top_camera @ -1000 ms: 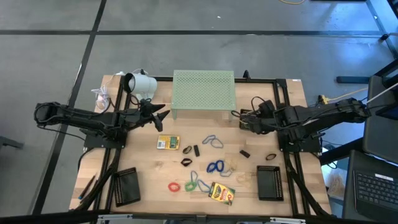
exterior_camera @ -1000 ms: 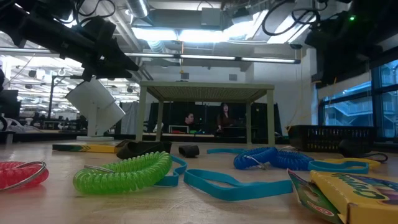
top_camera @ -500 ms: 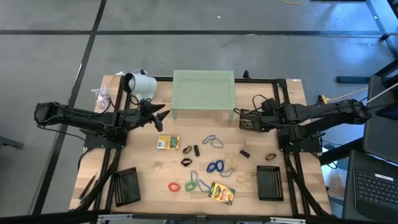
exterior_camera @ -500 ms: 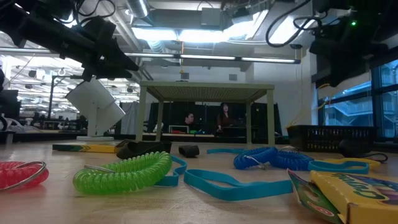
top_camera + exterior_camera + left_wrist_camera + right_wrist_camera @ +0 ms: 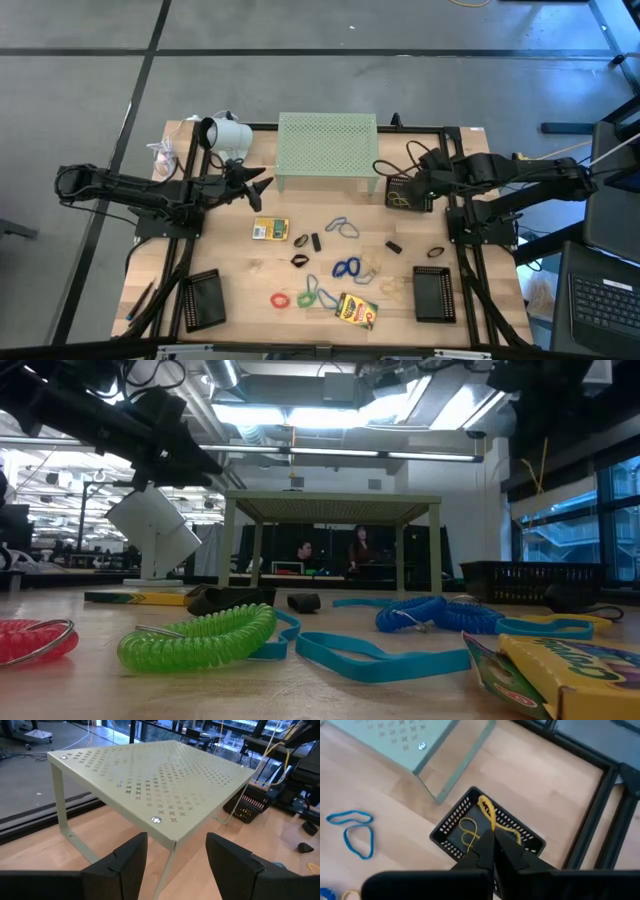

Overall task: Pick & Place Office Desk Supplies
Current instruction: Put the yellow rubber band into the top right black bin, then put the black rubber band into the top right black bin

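The right gripper (image 5: 493,840) had risen since 0.5 s earlier and hung above the small black mesh basket (image 5: 451,822) beside the green stand (image 5: 327,142), fingers clenched on a yellow rubber band (image 5: 487,812) trailing into it. The left gripper (image 5: 172,857) waited unmoved, spread apart, by the stand.

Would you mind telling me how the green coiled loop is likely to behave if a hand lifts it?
The green coiled loop looks like springy plastic, so it would probably stretch and sag. It seems light, and the metal ring at its end may swing.
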Motion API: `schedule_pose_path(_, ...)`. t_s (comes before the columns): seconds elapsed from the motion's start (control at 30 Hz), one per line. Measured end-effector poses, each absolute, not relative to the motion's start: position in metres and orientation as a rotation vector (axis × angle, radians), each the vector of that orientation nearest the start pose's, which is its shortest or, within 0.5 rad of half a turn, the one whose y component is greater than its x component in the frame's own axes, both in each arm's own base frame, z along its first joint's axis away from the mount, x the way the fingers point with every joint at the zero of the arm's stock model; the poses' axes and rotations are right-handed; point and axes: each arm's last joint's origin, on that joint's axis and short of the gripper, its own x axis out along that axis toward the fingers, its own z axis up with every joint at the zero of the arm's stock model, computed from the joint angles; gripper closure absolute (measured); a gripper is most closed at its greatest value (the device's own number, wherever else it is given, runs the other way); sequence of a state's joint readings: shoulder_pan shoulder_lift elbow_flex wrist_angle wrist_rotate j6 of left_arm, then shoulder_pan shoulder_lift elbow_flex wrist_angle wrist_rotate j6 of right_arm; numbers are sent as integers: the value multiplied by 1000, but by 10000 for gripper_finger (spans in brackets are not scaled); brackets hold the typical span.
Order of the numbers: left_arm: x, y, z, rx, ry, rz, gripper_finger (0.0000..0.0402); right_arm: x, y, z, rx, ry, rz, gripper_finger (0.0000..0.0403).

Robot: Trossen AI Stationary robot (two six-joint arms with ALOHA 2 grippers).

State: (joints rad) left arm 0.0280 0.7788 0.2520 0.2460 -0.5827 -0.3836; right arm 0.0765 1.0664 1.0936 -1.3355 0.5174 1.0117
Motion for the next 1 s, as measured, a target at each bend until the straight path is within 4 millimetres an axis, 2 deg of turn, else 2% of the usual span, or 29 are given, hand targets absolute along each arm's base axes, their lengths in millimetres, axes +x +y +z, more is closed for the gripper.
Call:
schedule_pose_path(0.33,161,20,189,-312,178,659,203,170,-1,272,447,1021,-993,397)
schedule_pose_path(0.5,161,20,189,-324,177,661,203,179,0,260,441,1035,-996,397)
schedule_pose_path(0.77,161,20,188,-326,179,661,203,184,1,252,481,1068,-1016,388)
schedule_pose_path(1.0,161,20,188,-326,179,661,203,184,1,252,485,1067,-1019,331)
